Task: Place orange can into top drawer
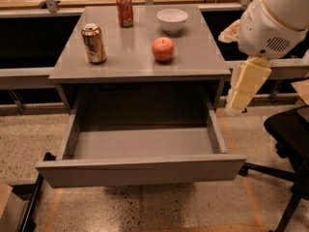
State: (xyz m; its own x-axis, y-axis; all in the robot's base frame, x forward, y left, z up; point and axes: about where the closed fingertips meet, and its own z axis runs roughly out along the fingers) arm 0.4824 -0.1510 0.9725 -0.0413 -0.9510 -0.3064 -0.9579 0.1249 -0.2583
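The orange can (93, 43) stands upright on the left side of the grey table top (130, 64). The top drawer (142, 146) is pulled out wide below the table top, and its inside is bare. My gripper (245, 88) hangs down from the white arm (273, 21) at the right. It is beside the table's right edge, higher than the table top and far from the can. It holds nothing that I can see.
A red soda can (125, 10) stands at the back of the table top. A white bowl (172, 20) and a red apple (163, 49) are on the right half. A black office chair (289, 129) stands at the right. A rail (24, 74) runs behind the table.
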